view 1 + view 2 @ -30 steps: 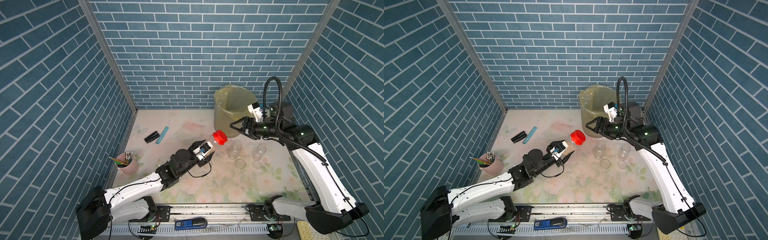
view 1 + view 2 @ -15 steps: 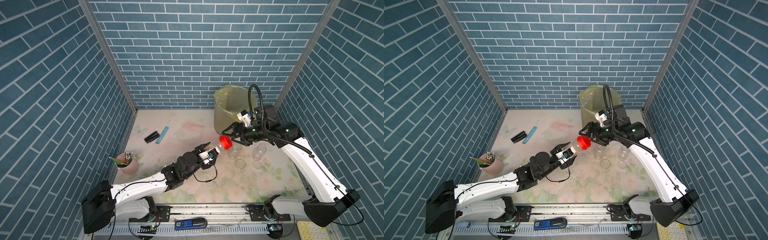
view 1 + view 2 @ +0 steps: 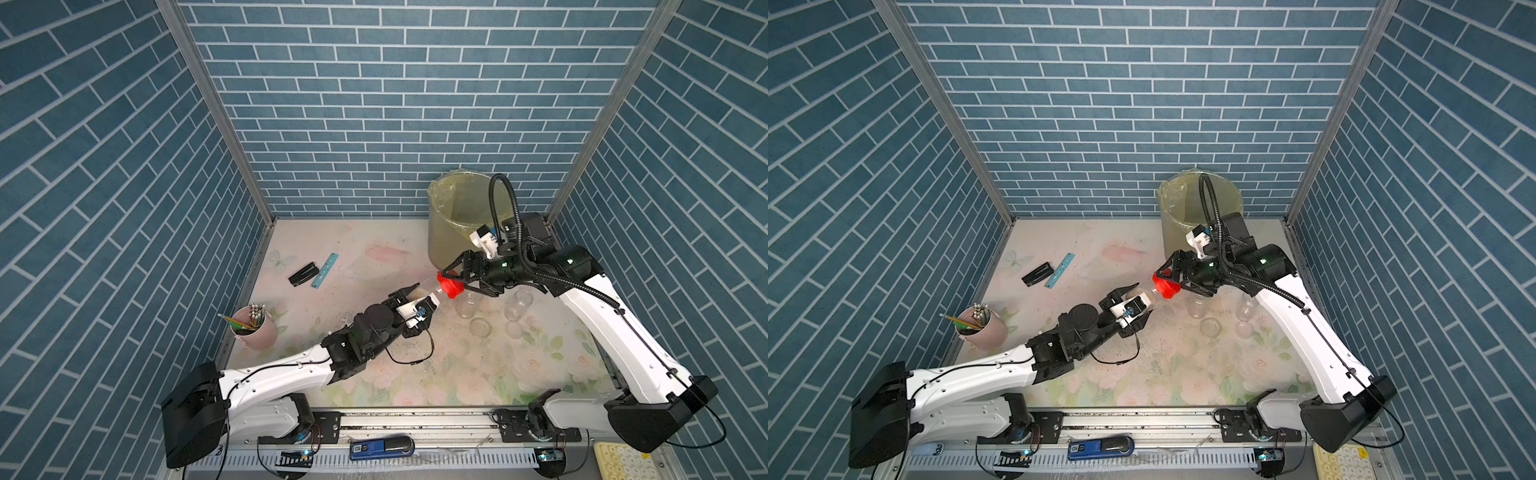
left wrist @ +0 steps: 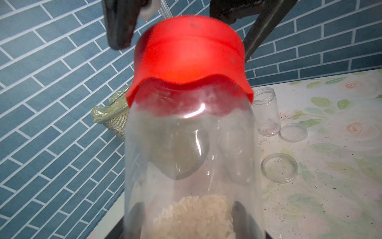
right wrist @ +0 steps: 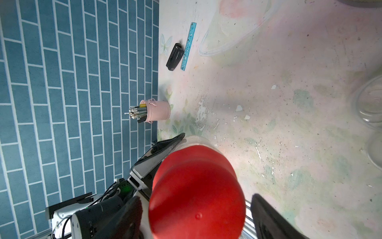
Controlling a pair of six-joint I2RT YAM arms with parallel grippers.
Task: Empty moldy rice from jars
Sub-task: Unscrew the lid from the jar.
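**Capped jar (image 3: 429, 292) held tilted in mid-air, clenched by L gripper (image 3: 420, 302).**
R gripper (image 3: 450, 284) is spread either side of red cap (image 5: 196, 186), not clamped; moldy rice (image 4: 196, 215) is settled at jar's base end.

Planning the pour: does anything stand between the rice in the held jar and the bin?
Yes: the red cap closes the jar, the right gripper open around it. Otherwise nothing visible blocks the bin.

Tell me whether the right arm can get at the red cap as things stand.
Probably yes. The left gripper holds the jar by its base, with the red cap pointed at the right gripper. The right gripper's open jaws straddle the cap with nothing between.
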